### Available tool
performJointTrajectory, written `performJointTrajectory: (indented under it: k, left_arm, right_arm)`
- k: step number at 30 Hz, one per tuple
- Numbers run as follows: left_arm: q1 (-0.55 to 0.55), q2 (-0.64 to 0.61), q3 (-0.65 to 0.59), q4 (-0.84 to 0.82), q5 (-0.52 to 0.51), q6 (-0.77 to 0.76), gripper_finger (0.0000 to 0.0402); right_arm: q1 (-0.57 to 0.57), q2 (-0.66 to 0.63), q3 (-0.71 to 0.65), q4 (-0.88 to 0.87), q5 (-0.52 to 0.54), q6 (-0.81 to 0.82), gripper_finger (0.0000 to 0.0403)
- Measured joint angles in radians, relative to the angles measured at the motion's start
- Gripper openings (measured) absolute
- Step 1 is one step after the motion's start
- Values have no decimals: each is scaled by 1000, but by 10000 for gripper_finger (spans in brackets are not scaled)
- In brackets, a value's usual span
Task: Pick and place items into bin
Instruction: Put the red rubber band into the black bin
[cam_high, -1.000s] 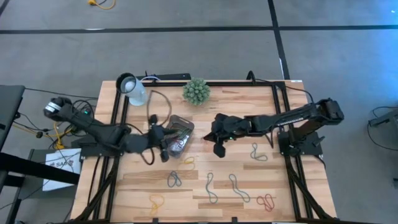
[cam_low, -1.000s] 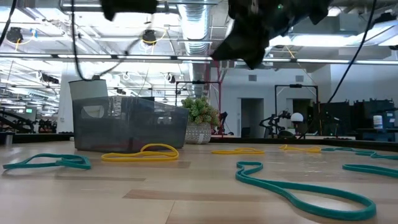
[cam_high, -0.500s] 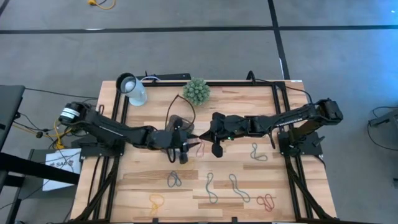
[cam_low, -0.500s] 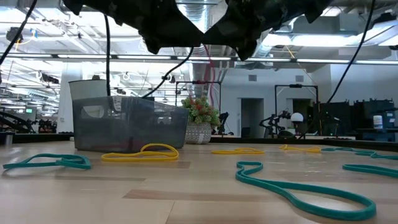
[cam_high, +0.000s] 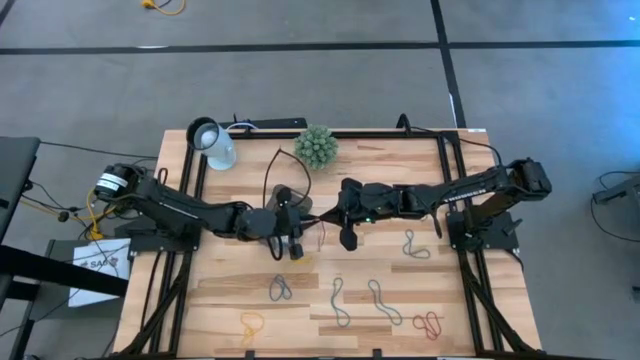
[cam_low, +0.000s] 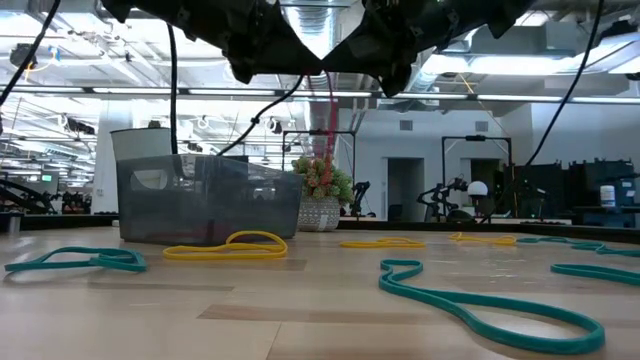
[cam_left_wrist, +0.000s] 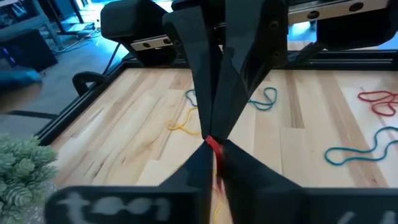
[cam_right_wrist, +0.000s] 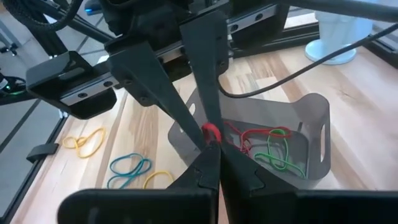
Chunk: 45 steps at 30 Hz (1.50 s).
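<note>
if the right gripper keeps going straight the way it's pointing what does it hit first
The left gripper: its tips meet the right gripper head-on at a red band. Beyond lies the bin, though depth is unclear.

No text can be made out with certainty. A white sheet (cam_high: 97, 268) lying on the floor at nine o'clock of the desk (cam_high: 330, 270) bears dark print, too small to read.

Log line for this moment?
left end effector: shut on red band | right end effector: shut on red band | above bin
</note>
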Motion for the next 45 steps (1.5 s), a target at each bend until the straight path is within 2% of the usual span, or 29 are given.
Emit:
performJointTrajectory:
  k: [8, 14, 17, 20, 23, 26, 28, 31, 37, 45]
  left_arm:
    - [0, -9, 1, -21, -12, -7, 2]
    - [-7, -109, 4, -135, -77, -17, 0]
    - [-26, -215, 5, -240, -79, -32, 0]
    - [-45, -329, 4, -414, -79, -84, 0]
    - [-63, -431, 5, -593, -82, -164, 0]
    - [-72, -470, 4, -755, -95, -284, 0]
    - [-78, -468, 3, -847, -116, -345, 0]
    - [-82, -426, 3, -889, -143, -390, 0]
    - [-71, -298, 3, -854, -182, -369, 0]
    - [-24, -83, 3, -873, -150, -470, 0]
  right_arm:
    - [13, 0, 2, -50, -1, 26, 28]
    - [46, 1, 1, -134, -1, 51, 67]
    - [69, 1, 0, -192, 0, 96, 74]
    - [98, 1, 0, -247, -1, 116, 75]
    - [127, 1, 0, -270, 0, 116, 75]
    - [151, 1, 0, -266, 1, 116, 75]
    - [164, 1, 0, -261, 3, 115, 75]
    - [176, 1, 0, -261, 3, 119, 75]
    - [186, 1, 0, -272, 3, 165, 75]
    - [192, 1, 0, -276, 2, 165, 75]
